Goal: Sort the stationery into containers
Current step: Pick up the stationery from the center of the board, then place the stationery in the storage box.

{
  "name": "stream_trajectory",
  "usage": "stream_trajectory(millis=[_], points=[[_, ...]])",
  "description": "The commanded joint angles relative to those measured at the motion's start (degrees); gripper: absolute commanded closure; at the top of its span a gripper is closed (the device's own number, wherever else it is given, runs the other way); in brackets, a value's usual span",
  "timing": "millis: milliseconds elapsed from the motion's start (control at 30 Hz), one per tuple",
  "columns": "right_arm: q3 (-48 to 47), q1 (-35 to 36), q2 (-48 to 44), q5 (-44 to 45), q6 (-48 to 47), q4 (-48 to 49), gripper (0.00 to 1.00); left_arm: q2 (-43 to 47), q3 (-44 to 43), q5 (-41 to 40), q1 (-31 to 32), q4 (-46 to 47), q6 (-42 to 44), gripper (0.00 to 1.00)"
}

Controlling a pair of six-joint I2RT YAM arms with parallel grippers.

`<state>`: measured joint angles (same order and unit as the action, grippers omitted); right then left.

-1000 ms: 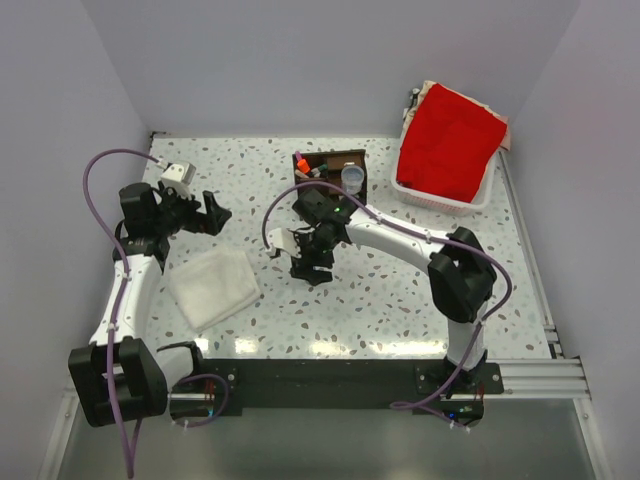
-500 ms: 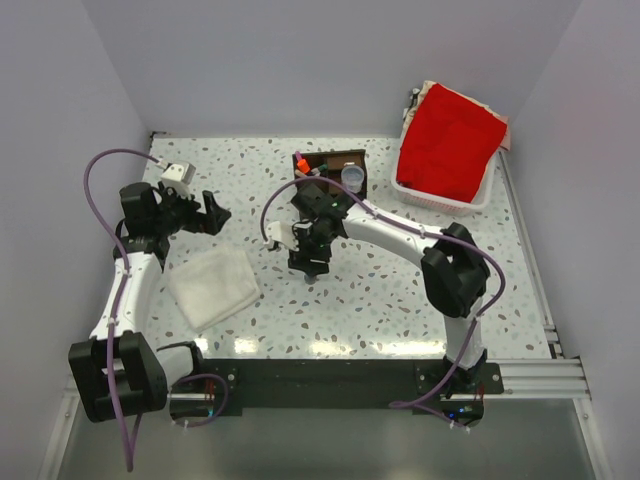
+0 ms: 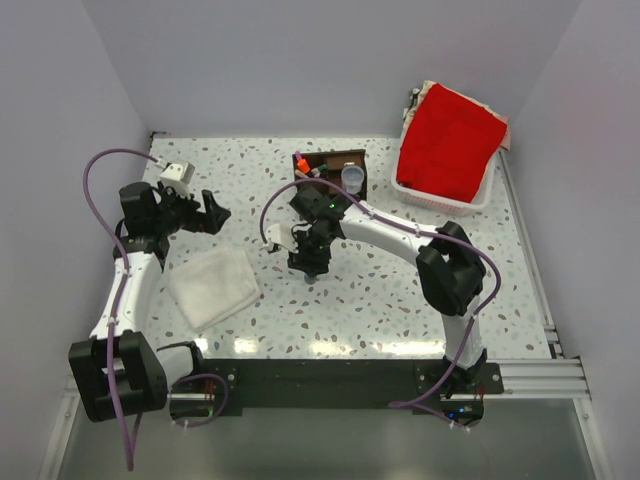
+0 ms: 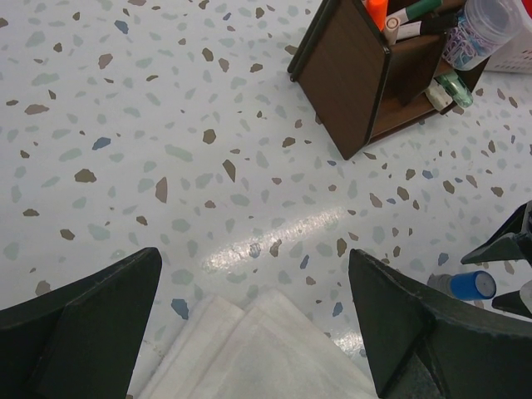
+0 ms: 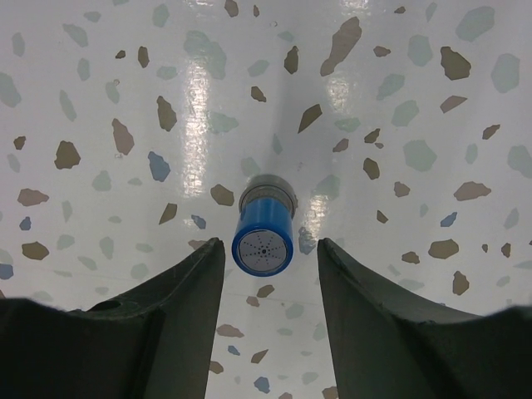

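Note:
A blue-capped grey stick (image 5: pixel 263 234) stands upright on the table, seen from above in the right wrist view. My right gripper (image 5: pixel 271 247) is open and straddles it, with the left finger close to the cap and the right finger apart from it. In the top view this gripper (image 3: pixel 309 258) is just in front of the dark brown organizer (image 3: pixel 336 172). The organizer (image 4: pixel 359 80) holds an orange highlighter (image 4: pixel 376 10), a round pot (image 4: pixel 483 30) and a mint-green piece (image 4: pixel 454 87). My left gripper (image 4: pixel 253 274) is open and empty.
A folded white cloth (image 3: pixel 212 287) lies at the front left, below the left gripper (image 3: pixel 211 212). A white basket with red cloth (image 3: pixel 447 148) stands at the back right. The stick (image 4: pixel 471 284) also shows at the right edge of the left wrist view.
My right gripper has shifted a little to the left and back, toward the organizer, over the stick. The left arm has not moved.

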<state>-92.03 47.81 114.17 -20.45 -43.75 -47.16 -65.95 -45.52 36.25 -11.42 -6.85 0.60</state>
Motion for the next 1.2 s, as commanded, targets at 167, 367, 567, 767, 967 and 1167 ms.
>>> stream_trajectory(millis=[167,367,567,767,967,1167], points=[[-1.4,-0.18,-0.09,0.58,0.15,0.66,0.58,-0.23,-0.19,1.02,-0.71,2.98,-1.92,0.0],[-1.4,-0.18,-0.09,0.58,0.24,0.4,0.66,-0.32,-0.01,1.1,-0.71,3.25,-2.18,0.0],[-1.31,-0.18,-2.37,0.93,1.47,1.1,0.74,-0.23,0.17,1.37,-0.71,3.69,-2.53,0.0],[-7.63,-0.7,-5.27,4.01,2.53,-1.88,0.74,-0.49,0.08,2.07,-0.71,5.18,-3.5,0.0],[-20.72,-5.62,-1.95,6.55,5.07,-6.63,0.74,-0.58,-0.27,2.33,-0.71,5.97,-4.29,0.0],[-33.29,-10.28,2.02,9.54,3.85,-11.11,0.75,-0.76,-0.54,2.86,-0.71,5.97,-4.91,0.0]])
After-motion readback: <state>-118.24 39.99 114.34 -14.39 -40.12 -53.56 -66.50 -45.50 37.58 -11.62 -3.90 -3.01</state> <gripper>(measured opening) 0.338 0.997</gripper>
